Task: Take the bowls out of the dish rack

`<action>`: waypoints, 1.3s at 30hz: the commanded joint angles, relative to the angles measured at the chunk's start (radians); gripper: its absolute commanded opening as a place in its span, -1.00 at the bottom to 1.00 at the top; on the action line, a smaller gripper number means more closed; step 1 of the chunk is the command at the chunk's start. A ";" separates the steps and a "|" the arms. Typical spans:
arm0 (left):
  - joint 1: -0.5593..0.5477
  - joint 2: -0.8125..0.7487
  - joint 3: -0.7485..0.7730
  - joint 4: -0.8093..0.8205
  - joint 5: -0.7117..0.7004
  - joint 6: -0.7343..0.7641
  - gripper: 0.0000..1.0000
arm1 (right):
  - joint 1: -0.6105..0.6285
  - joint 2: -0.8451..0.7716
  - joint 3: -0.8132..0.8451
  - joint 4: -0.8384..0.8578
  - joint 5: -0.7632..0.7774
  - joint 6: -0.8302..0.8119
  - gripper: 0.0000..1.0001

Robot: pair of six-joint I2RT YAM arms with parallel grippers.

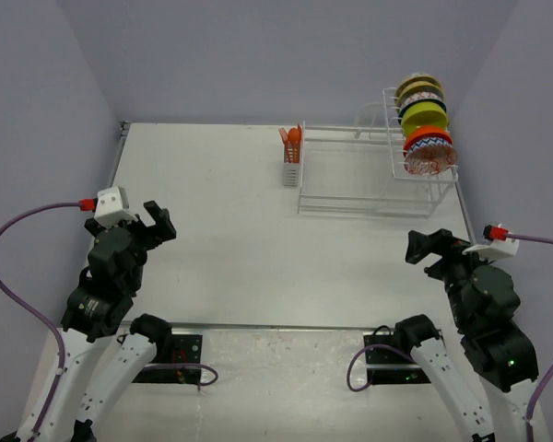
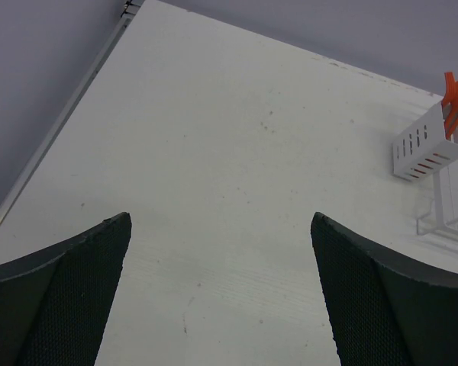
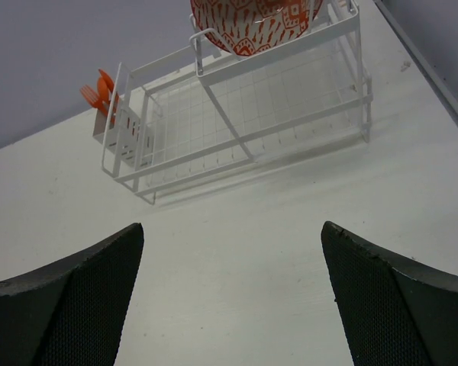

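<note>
in the rack point(image 1: 365, 213): all bowls point(image 1: 424, 118) upright in slots, none out yet
left gripper point(image 2: 221, 221): spread wide, empty
right gripper point(image 3: 233, 229): spread wide, empty, facing rack

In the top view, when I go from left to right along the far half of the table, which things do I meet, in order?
orange utensils in the cutlery basket → low flat part of the dish rack → bowls standing on edge in the taller slotted part
</note>
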 commanded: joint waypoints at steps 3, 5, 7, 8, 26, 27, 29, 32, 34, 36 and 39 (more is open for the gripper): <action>-0.005 0.001 0.006 0.006 -0.010 -0.026 1.00 | 0.002 -0.014 0.000 0.021 0.036 0.018 0.98; -0.005 0.003 0.006 0.006 -0.010 -0.026 1.00 | 0.002 -0.021 0.000 0.022 0.036 0.018 0.98; -0.004 0.003 0.006 0.004 -0.010 -0.026 1.00 | 0.002 -0.030 -0.004 0.031 0.022 0.017 0.98; -0.004 0.003 0.006 0.004 -0.010 -0.028 1.00 | 0.002 -0.034 -0.008 0.038 0.010 0.018 0.98; -0.005 0.003 0.003 0.010 0.015 -0.025 1.00 | 0.000 0.191 -0.043 0.312 -0.220 0.171 0.91; -0.005 0.003 0.003 0.012 0.016 -0.025 1.00 | -0.001 0.200 -0.038 0.324 -0.219 0.184 0.91; -0.005 0.001 0.001 0.012 0.021 -0.025 1.00 | -0.013 0.202 -0.031 0.372 -0.240 0.236 0.94; -0.005 0.004 0.000 0.017 0.029 -0.022 1.00 | -0.126 0.225 -0.011 0.445 -0.365 0.326 0.94; -0.004 0.006 0.000 0.020 0.036 -0.019 1.00 | -0.214 0.266 0.003 0.469 -0.413 0.384 0.93; -0.004 0.013 0.001 0.020 0.042 -0.017 1.00 | -0.376 0.291 -0.009 0.530 -0.525 0.518 0.89; -0.005 0.017 0.001 0.021 0.053 -0.016 1.00 | -0.548 0.271 -0.066 0.626 -0.628 0.714 0.83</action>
